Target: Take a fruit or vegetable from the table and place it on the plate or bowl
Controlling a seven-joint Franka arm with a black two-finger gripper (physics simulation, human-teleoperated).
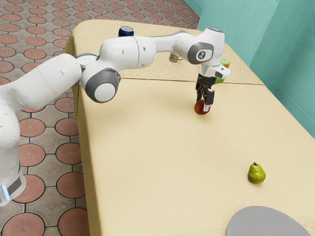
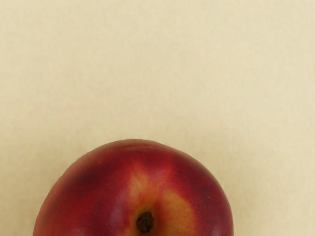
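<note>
- Slipping is the main worry from where I stand: the nectarine (image 1: pixel 200 108) is round and smooth, and a hold set off its middle could squirt it out and send it rolling across the table (image 1: pixel 147 162).
- Whether the gripper (image 1: pixel 204 102) has actually closed on the fruit I cannot tell. It sits right down over the nectarine, and the contact is hidden from the side.
- The wrist view puts the nectarine (image 2: pixel 133 194) directly under the hand, its stem dimple facing up and bare tabletop beyond it, so the centring looks decent to me.
- The fruit seems to rest on the table, or barely off it, well apart from the grey plate (image 1: pixel 268 221) at the near edge. That makes for a long carry, and a weak hold would likely give way somewhere along it.
- A pear (image 1: pixel 256 173) stands near the plate, close to the straight line between fruit and plate. A low carry could clip it.
- The arm (image 1: pixel 123 54) reaches in from the exterior view's left, its forearm stretched nearly level above the table and the wrist bent so the hand points straight down.
</note>
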